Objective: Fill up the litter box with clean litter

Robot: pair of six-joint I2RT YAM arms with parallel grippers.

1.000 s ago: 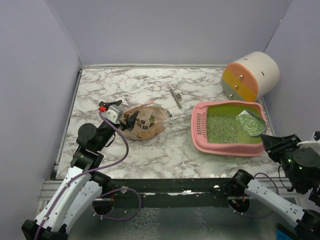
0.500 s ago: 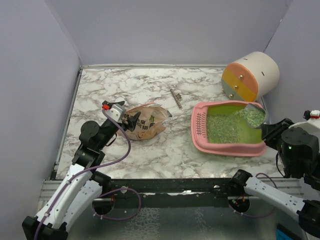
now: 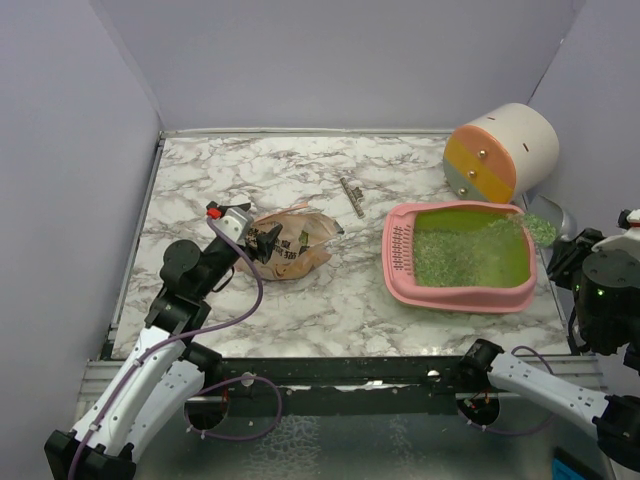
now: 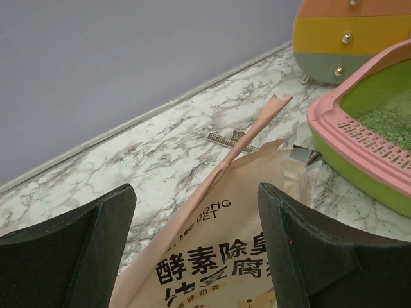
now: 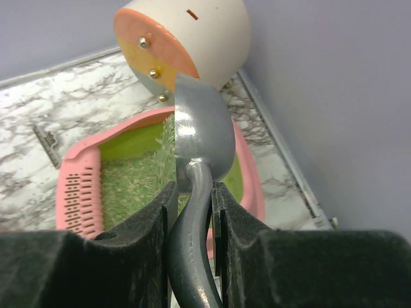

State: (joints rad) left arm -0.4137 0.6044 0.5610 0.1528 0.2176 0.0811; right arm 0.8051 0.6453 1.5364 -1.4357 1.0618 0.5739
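- Scoop (image 3: 560, 216) has shifted, seen from above. A second ago it hung loaded over the right half of the litter box (image 3: 455, 298). Now it sits at the box's far right corner, with its green load over or just past the rim; which of the two I cannot tell.
- Same view: the right hand (image 3: 562, 258) has pulled back toward the right wall with it. The clean litter (image 3: 450, 255) in the box covers the left and middle, and bare lime-green floor shows at the right. The box stands on the marble desk (image 3: 300, 170), just in front of the striped cylinder (image 3: 500, 150).
- Same view: the left hand (image 3: 262, 240) has barely moved and hovers at the tan bag (image 3: 300, 248).
- Left wrist view: the left hand (image 4: 192, 192) is spread wide and grips nothing. The bag (image 4: 218, 256) lies below and between its fingers, and the box's pink rim (image 4: 359, 135) is off to the right.
- Right wrist view: the right hand (image 5: 192, 192) is closed narrow on the scoop's handle. The scoop (image 5: 202, 128) is rolled so its grey back faces the camera, above the box's (image 5: 77, 192) right side.
- Judgement: this load is being tipped out so close to the edge that granules may land on the desk. The fill looks partial, so more scoops seem needed.
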